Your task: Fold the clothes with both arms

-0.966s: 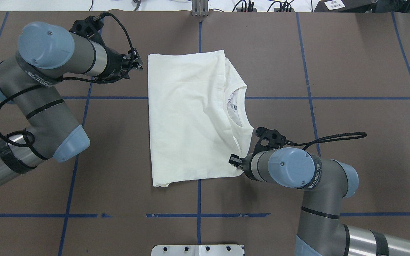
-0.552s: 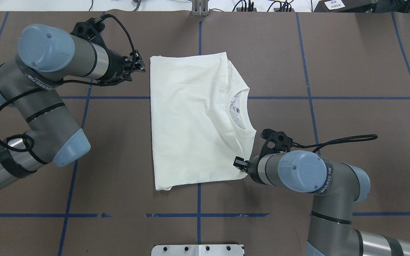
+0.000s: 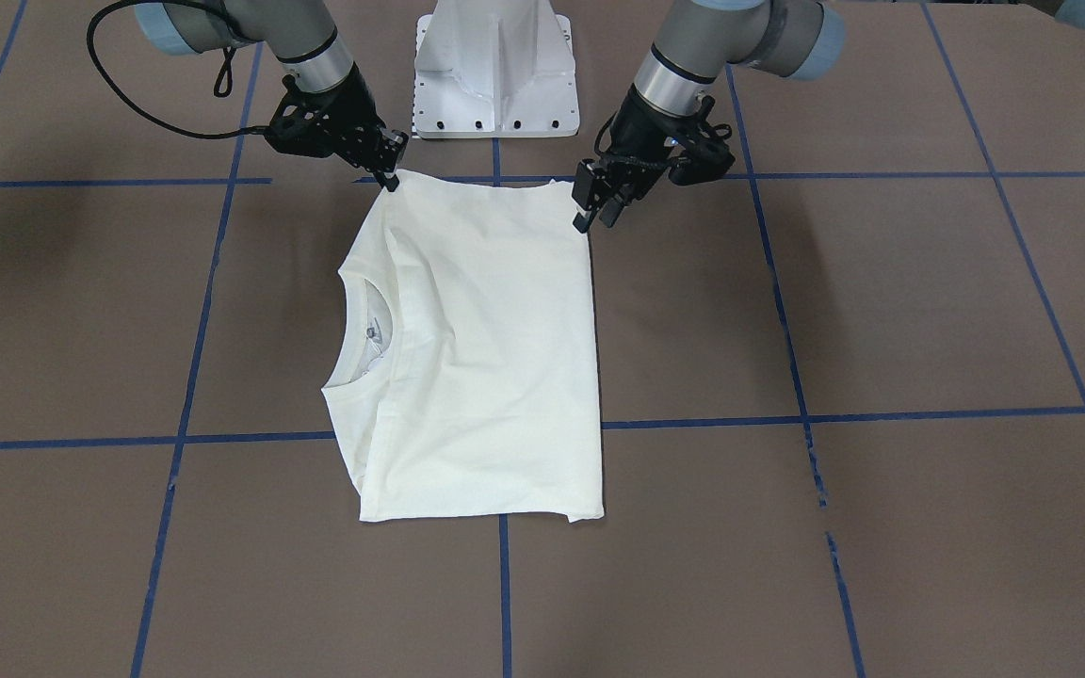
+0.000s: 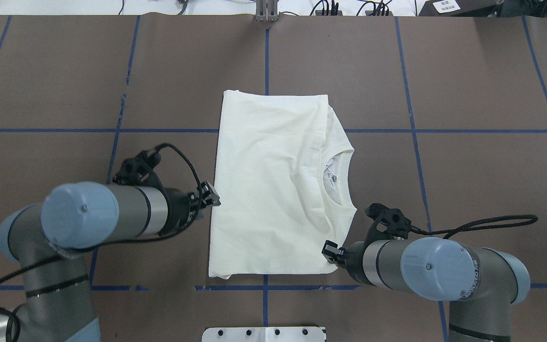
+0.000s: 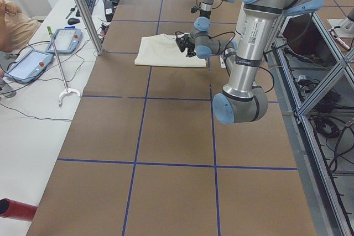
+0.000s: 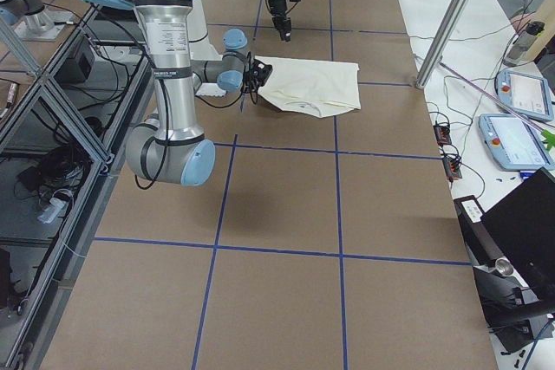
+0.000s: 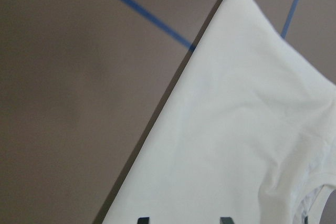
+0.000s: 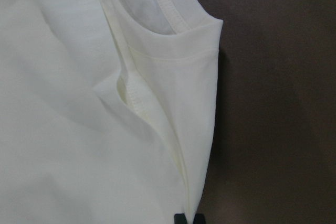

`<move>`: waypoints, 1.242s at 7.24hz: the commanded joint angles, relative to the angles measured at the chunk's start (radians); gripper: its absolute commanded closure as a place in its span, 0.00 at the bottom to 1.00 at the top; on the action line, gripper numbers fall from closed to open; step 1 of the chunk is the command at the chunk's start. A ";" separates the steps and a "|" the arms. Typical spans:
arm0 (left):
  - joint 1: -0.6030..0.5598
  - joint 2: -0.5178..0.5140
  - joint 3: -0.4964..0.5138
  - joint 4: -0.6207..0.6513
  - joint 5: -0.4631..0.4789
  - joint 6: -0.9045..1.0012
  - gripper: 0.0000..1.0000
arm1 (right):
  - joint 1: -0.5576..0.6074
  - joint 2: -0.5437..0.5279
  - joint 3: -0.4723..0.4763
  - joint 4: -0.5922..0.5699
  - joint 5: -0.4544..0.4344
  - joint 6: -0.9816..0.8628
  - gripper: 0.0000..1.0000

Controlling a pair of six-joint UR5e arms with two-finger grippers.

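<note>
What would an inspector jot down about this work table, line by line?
Surface: brown table marked with a blue tape grid.
Job's things: white shirt, folded into a rectangle, collar toward the robot's right.
Clutter: nothing seen.
Grippers: right gripper pinches the shirt's near right corner; left gripper is open at the shirt's left edge.
Cables: a black cable loops off each wrist, off the shirt.
Surroundings: white robot base; control tablets on a side bench.
</note>
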 commanded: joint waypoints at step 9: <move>0.178 0.005 0.085 0.058 0.038 -0.040 0.48 | -0.002 -0.006 0.005 0.000 -0.008 0.006 1.00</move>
